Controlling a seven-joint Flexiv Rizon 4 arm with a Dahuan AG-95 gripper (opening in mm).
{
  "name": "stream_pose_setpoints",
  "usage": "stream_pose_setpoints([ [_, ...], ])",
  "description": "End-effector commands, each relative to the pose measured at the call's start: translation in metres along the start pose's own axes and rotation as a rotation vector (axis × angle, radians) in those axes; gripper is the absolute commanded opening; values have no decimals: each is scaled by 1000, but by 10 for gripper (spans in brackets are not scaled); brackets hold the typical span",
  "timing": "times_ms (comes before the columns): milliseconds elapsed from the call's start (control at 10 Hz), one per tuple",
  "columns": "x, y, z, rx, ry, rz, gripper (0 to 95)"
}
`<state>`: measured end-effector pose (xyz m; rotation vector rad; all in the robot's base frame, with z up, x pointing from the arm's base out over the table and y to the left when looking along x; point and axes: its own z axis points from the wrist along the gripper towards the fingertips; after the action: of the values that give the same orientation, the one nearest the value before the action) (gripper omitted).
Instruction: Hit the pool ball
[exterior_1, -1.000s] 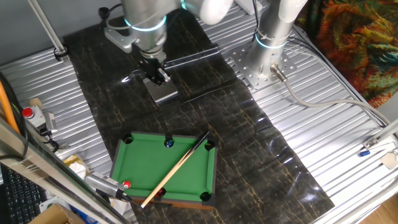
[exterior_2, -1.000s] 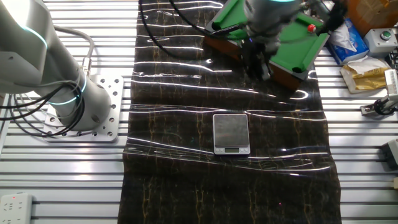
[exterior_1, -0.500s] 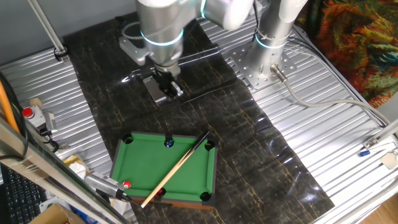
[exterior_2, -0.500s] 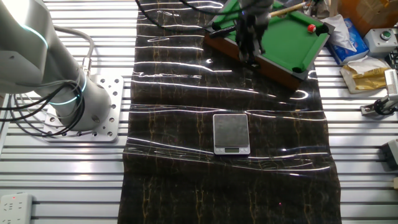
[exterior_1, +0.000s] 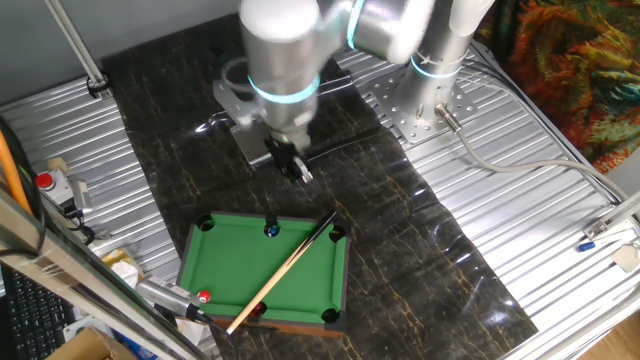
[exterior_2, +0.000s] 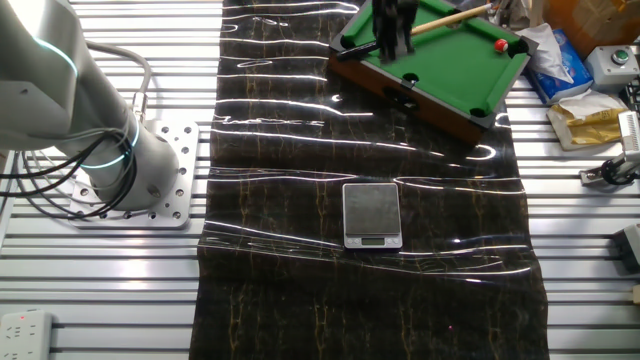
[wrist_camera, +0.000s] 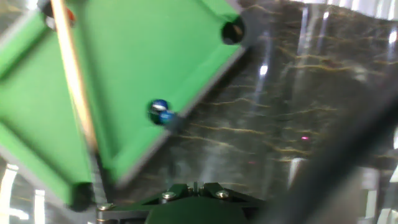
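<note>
The pool ball (exterior_1: 204, 297) is tiny, bright red and glossy, and lies at the near-left corner of the green toy pool table (exterior_1: 240, 268). In the other fixed view it lies near the table's right corner (exterior_2: 501, 45). My gripper (exterior_1: 298, 171) hangs above the dark mat just beyond the table's far edge, far from the red ball. Its fingers look pressed together and hold nothing. In the other fixed view it (exterior_2: 392, 42) hangs over the table's left end. The hand view shows no fingertips, but shows the green table (wrist_camera: 124, 68) and dark mat, blurred.
A wooden cue (exterior_1: 283, 270) lies diagonally across the table. A blue ball (exterior_1: 271, 231) sits at the far middle pocket, and a dark maroon ball (exterior_1: 258, 310) lies by the cue's pale end. A small scale (exterior_2: 372, 213) lies on the black mat (exterior_1: 400, 230). Clutter lines the table's near-left side.
My gripper has moved from over the scale towards the pool table and now hangs near its far edge. The balls and cue have not moved.
</note>
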<state>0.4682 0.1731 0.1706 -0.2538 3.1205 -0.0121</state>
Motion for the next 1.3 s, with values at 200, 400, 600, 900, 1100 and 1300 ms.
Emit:
stream_pose_setpoints([
  [200, -3, 26, 12, -21, -9, 1, 190],
  [400, -4, 42, 19, -20, -16, -15, 190],
  [600, -5, 52, 28, -22, -33, -105, 380],
  [900, -8, 53, 41, -30, -58, -128, 380],
  [1100, -9, 57, 48, -40, -68, -118, 380],
  [1300, -12, 60, 54, -59, -87, -74, 380],
])
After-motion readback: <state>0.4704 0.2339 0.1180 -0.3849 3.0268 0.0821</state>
